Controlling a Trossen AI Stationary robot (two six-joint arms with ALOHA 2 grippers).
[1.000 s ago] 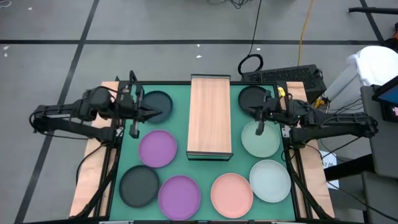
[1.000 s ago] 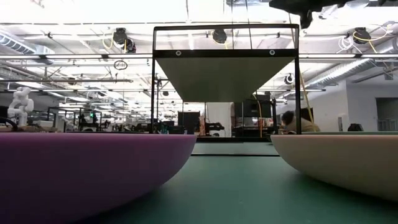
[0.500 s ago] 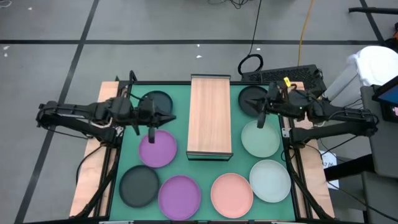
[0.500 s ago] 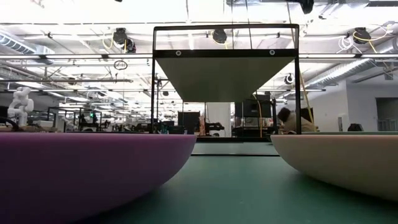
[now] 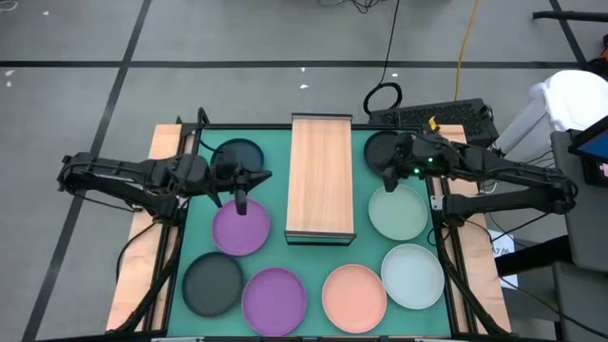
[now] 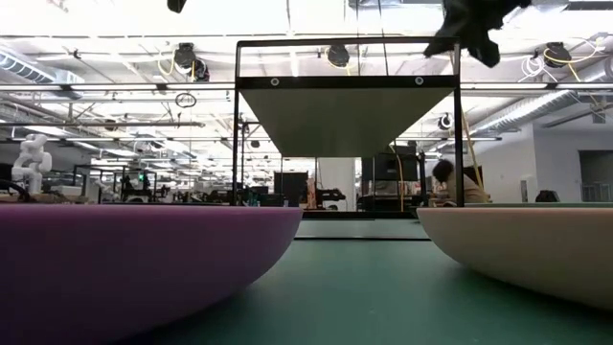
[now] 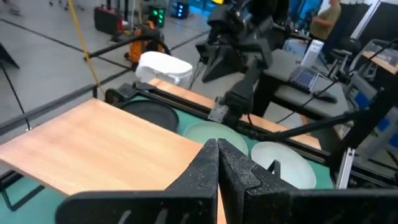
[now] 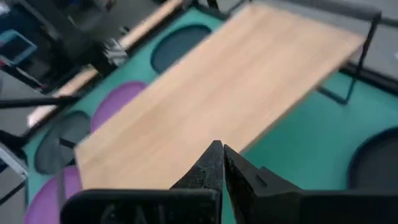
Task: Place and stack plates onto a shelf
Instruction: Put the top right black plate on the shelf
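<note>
Eight plates lie flat on the green mat around the wooden shelf point(image 5: 320, 178). To its left are a dark grey plate point(image 5: 237, 157) and a purple plate point(image 5: 240, 228). To its right are a dark grey plate point(image 5: 385, 149) and a pale green plate point(image 5: 398, 212). Along the near edge lie dark grey point(image 5: 213, 283), purple point(image 5: 275, 296), pink point(image 5: 354, 296) and whitish-blue point(image 5: 412, 275) plates. My left gripper point(image 5: 267, 176) hovers shut left of the shelf, above the far left plates. My right gripper point(image 5: 386, 174) hovers shut right of the shelf, tilted down. Neither holds anything.
The shelf stands on a thin black frame point(image 6: 237, 125) raised above the mat, with open room beneath it. Wooden table edges point(image 5: 142, 256) flank the mat. A keyboard point(image 5: 446, 116) and cables lie beyond the far right corner. A person point(image 6: 445, 182) sits far behind the table.
My left gripper has moved toward the shelf, sunk a little and rolled about its own axis. My right gripper has tipped its fingers downward and rolled, and now dips into the top of the low view. Both stay shut. No plate has moved.
</note>
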